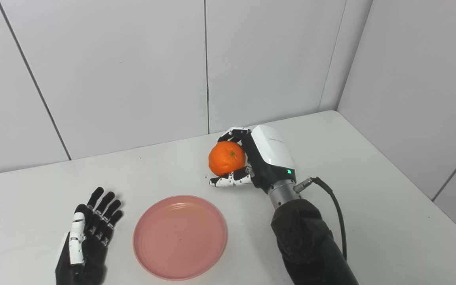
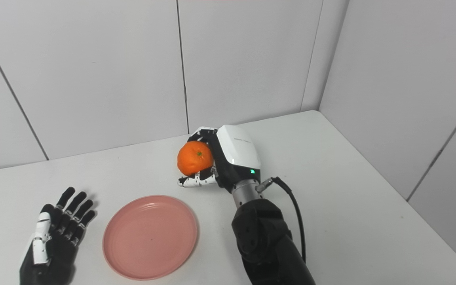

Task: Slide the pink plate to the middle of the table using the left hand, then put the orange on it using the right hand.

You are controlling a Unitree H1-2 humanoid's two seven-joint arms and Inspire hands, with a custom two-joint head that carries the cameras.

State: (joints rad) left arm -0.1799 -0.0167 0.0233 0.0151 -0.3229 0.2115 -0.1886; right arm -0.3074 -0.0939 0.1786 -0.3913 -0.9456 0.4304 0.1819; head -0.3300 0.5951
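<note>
The left hand (image 1: 87,233) lies flat and empty, fingers spread, its wrist cut off by the frame edge. Just beside it sits the pink plate (image 1: 180,236), bare. Beyond, the right hand (image 1: 251,160) grips the orange (image 1: 227,158), partly hiding its far side; contact with the white table (image 1: 390,206) is unclear.

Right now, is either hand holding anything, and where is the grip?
The right hand holds the orange, fingers wrapping its far side and thumb beneath. The left hand is open.
</note>
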